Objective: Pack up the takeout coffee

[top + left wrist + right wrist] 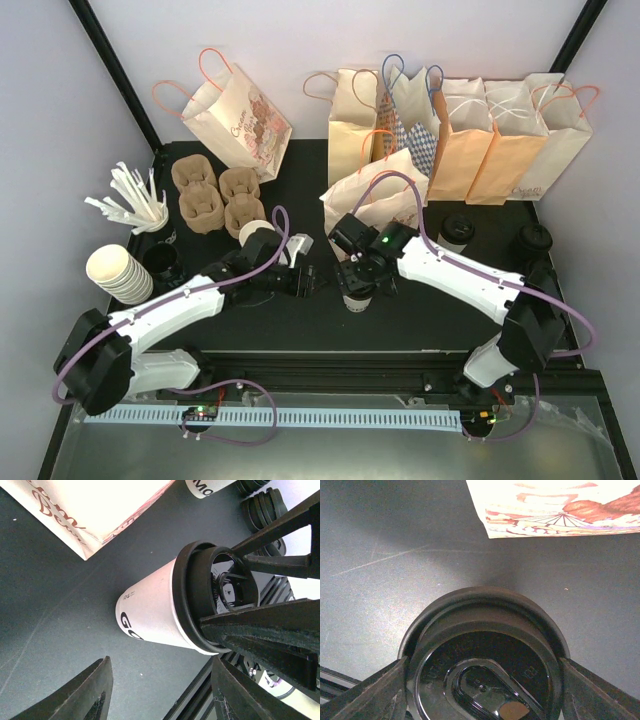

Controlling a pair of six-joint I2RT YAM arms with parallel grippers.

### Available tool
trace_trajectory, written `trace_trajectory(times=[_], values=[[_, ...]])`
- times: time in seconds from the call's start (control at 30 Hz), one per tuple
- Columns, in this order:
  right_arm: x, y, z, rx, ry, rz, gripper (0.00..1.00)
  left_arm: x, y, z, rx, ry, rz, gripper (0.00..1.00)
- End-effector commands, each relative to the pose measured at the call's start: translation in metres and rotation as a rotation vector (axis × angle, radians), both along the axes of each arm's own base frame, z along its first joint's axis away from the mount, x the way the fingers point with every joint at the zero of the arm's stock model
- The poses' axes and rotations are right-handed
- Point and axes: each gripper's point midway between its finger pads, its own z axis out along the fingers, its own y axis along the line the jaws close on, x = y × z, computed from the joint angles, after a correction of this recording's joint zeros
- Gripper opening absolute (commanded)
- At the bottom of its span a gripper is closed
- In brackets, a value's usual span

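Note:
The takeout coffee [355, 298], a white paper cup with a black lid, stands upright on the black table near the front middle. My right gripper [358, 280] hangs straight over it. In the right wrist view the lid [485, 650] fills the gap, and my right gripper [482, 680] is open with one finger at each side of the rim. My left gripper [305, 280] sits just left of the cup. It [160, 690] is open and empty, with the cup [150, 610] beyond its tips.
A printed paper bag [385, 195] stands upright just behind the cup. More bags [480, 130] stand in a row at the back, one bag [240, 115] back left. Two other lidded cups [457, 232] [535, 240] stand right. Pulp carriers [212, 195], stacked cups [120, 272] and straws [130, 200] are left.

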Motion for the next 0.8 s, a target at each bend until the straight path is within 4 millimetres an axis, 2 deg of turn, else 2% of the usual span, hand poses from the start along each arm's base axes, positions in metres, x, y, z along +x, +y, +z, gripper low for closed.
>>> trace_trajectory(times=[0.0, 0.3, 0.77], values=[[0.001, 0.010, 0.004, 0.017, -0.003, 0.028, 0.80, 0.002, -0.003, -0.002, -0.018, 0.009, -0.006, 0.56], [0.000, 0.011, 0.001, 0.009, 0.001, 0.033, 0.82, 0.002, -0.003, -0.004, -0.013, 0.012, -0.006, 0.56], [-0.001, 0.011, 0.025, 0.074, -0.045, 0.034, 0.88, 0.000, -0.008, -0.007, -0.028, 0.036, -0.027, 0.56]])
